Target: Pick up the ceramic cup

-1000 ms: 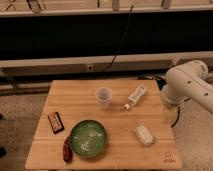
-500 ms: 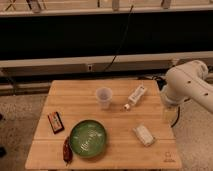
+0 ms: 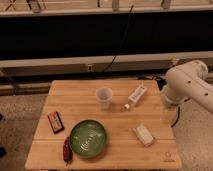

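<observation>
The ceramic cup (image 3: 104, 97) is small, pale and handleless. It stands upright near the middle of the wooden table (image 3: 72, 97), toward the far side. My white arm (image 3: 187, 85) reaches in from the right, over the table's right edge. The gripper (image 3: 168, 113) hangs below the arm at that right edge, well to the right of the cup and apart from it. It holds nothing that I can see.
A white tube with a small cap (image 3: 136, 95) lies right of the cup. A round green bowl (image 3: 88, 138) sits at the front. A dark packet (image 3: 55, 122) and a red-brown item (image 3: 66, 149) lie front left, and a white packet (image 3: 144, 135) front right. A dark wall and rails stand behind.
</observation>
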